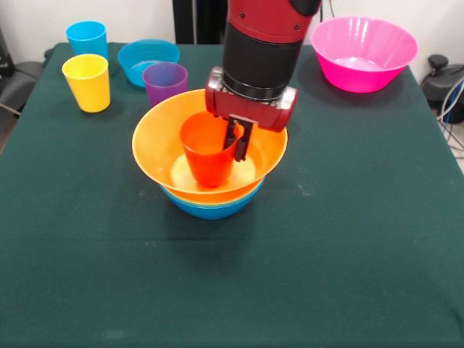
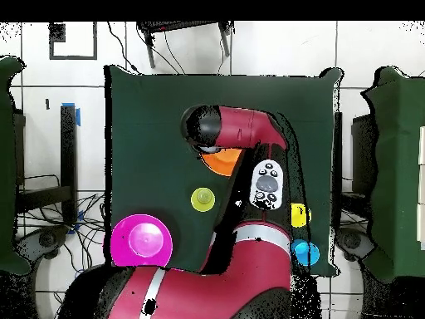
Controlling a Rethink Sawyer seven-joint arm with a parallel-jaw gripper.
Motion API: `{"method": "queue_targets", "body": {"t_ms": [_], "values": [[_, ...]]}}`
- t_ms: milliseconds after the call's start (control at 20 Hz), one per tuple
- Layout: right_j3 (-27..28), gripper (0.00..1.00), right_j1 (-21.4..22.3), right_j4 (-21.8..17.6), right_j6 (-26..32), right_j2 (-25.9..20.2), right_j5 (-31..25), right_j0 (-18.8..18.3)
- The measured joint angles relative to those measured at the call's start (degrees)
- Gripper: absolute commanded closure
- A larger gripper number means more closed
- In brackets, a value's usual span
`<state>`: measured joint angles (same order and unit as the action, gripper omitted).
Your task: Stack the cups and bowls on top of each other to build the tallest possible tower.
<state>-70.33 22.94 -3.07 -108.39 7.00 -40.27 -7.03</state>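
Claw: gripper [image 1: 237, 142] is lowered into the orange cup [image 1: 208, 154]; its dark fingers [image 1: 242, 143] are seen at the cup's rim on the picture's right, one apparently inside the wall. Whether the rim is pinched cannot be told.
Orange cup: held upright inside the large orange-yellow bowl [image 1: 156, 145], its base near the bowl's pale bottom.
Tower: the orange-yellow bowl is nested in a medium blue bowl [image 1: 210, 209], of which only the lower edge shows; placed mid-table on the green cloth [image 1: 348, 239].
Behind the tower: purple cup [image 1: 165, 83] just beside the orange-yellow bowl's far rim; small blue bowl [image 1: 148, 60] behind it.
Far left, front view: yellow cup [image 1: 87, 82] and blue cup [image 1: 87, 39], upright, near each other.
Far right, front view: large pink bowl [image 1: 363, 53], well apart from the tower.
Obstruction: in the overhead view the tower is largely covered by the arm [image 2: 241, 129]; only an orange sliver is seen.
Overhead extra: a yellow-green cup [image 2: 203, 198] is seen beside the arm.
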Motion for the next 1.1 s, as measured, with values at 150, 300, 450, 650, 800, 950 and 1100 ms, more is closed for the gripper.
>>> {"method": "queue_targets", "body": {"t_ms": [150,300,450,650,800,950,1100], "values": [[0.0,1.0,-0.1,0.0,0.0,0.0,0.0,1.0],[0.1,1.0,-0.3,0.0,0.0,0.1,0.0,1.5],[0.3,1.0,-0.7,0.0,0.0,0.2,0.0,2.0],[0.3,1.0,-1.2,0.0,0.0,0.3,0.0,2.4],[0.3,1.0,-1.2,0.0,0.0,0.4,0.0,2.4],[0.3,1.0,-1.2,0.0,0.0,0.4,0.0,2.3],[0.3,1.0,-1.3,0.0,0.0,0.3,0.0,2.1]]}}
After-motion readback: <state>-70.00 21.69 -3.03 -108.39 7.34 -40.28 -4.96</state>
